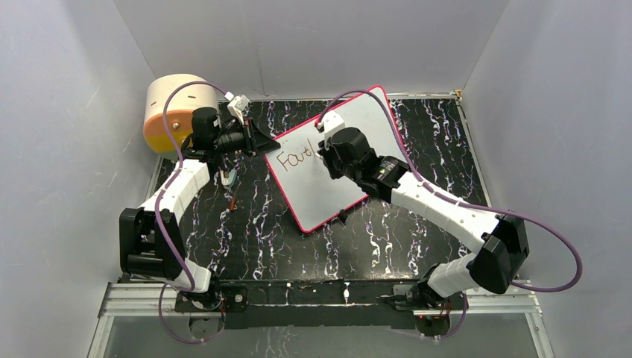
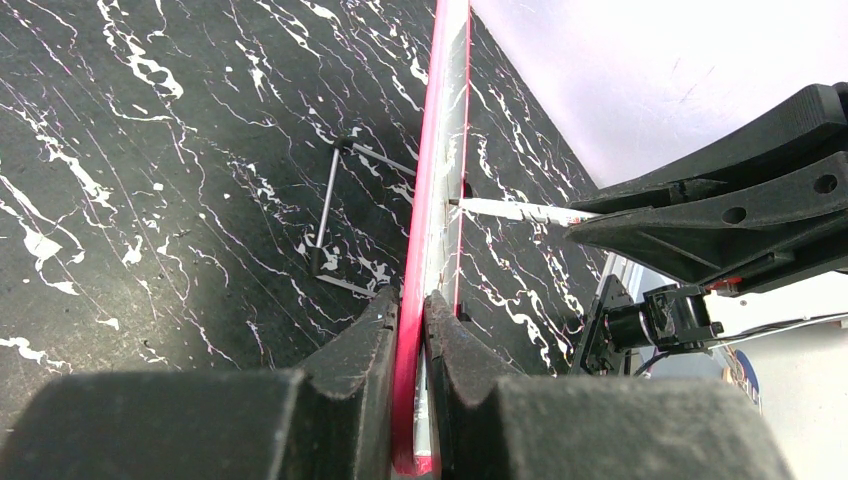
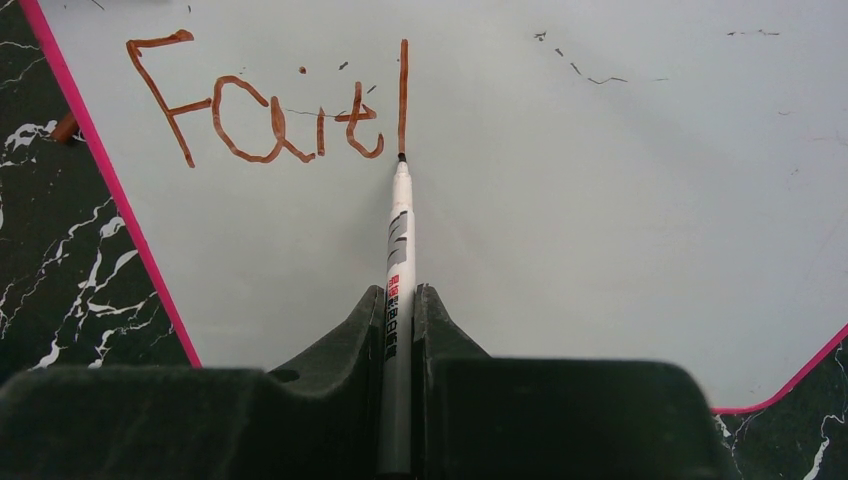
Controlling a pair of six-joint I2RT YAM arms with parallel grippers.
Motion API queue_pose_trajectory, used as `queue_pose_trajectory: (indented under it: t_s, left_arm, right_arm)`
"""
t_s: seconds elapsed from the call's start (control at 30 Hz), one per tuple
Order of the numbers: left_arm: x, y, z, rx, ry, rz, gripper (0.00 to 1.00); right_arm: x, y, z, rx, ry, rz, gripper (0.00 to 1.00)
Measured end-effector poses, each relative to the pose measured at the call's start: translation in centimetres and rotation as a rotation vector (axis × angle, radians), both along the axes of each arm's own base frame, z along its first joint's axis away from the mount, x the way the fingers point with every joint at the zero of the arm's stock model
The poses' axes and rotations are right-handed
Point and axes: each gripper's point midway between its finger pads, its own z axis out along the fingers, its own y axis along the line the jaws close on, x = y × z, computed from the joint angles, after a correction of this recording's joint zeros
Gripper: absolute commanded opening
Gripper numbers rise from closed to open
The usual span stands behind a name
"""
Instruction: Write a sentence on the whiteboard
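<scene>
On a marbled table (image 1: pixel 246 231), the whiteboard (image 1: pixel 313 186) was clamped by its pink edge between the jaws of the left gripper (image 2: pixel 410 320). The right gripper (image 3: pixel 400 310) clenched a marker (image 3: pixel 400 230), tip touching the sentence (image 3: pixel 265 115), "Fait".

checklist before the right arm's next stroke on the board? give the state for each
1. Marker in right gripper: ok, pinched between both fingers, pointing straight ahead.
2. Marker on whiteboard: ok, its tip sits at the foot of the upright stroke.
3. Left gripper clamping the whiteboard: ok, fingers closed on its pink edge.
4. Sentence complete: not ok, it reads "Fait" plus the upright stroke only.
5. Space right of the upright stroke: ok, bare white with only faint marks.
6. Tip pressure: cannot tell.
</scene>
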Motion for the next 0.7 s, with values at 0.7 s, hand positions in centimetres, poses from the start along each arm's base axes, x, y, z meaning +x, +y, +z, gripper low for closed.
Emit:
queue_pose_trajectory:
  t_s: [0.7]
  left_arm:
    - [-0.1, -0.1, 0.1, -0.002, -0.001, -0.005, 0.0]
  right_arm:
    - [0.4, 0.3, 1.8, 0.073, -0.066, -0.005, 0.0]
